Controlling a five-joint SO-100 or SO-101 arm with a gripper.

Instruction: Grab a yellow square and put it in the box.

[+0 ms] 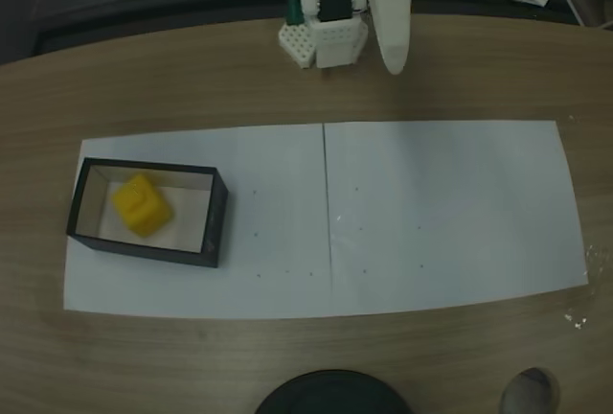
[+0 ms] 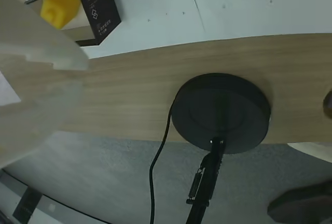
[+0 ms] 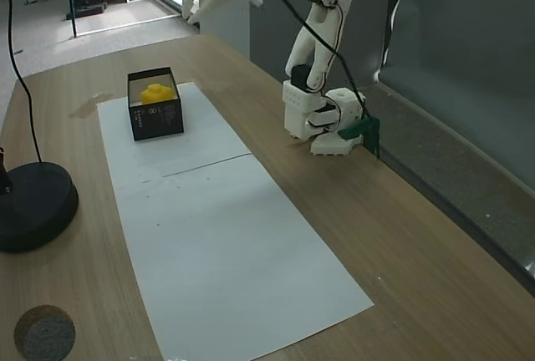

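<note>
The yellow square [image 1: 142,205] lies inside the box [image 1: 215,227], a low black-walled box with a pale inside, at the left end of the white paper in a fixed view. In another fixed view the yellow square [image 3: 156,93] sits in the box [image 3: 156,119] at the far end of the paper. The wrist view has the yellow square [image 2: 59,9] and box [image 2: 101,6] at the top left. My gripper [image 1: 393,61] hangs high over the arm's base, far from the box, holding nothing; the gripper [image 3: 196,8] points slantwise down. Two blurred white fingers cross the wrist view's left side.
Two white paper sheets [image 1: 441,213] cover the middle of the wooden table. A black round stand base [image 3: 33,206] with a cable stands at the table's edge opposite the arm base [image 3: 322,119]. A small dark disc [image 3: 43,332] lies near that edge.
</note>
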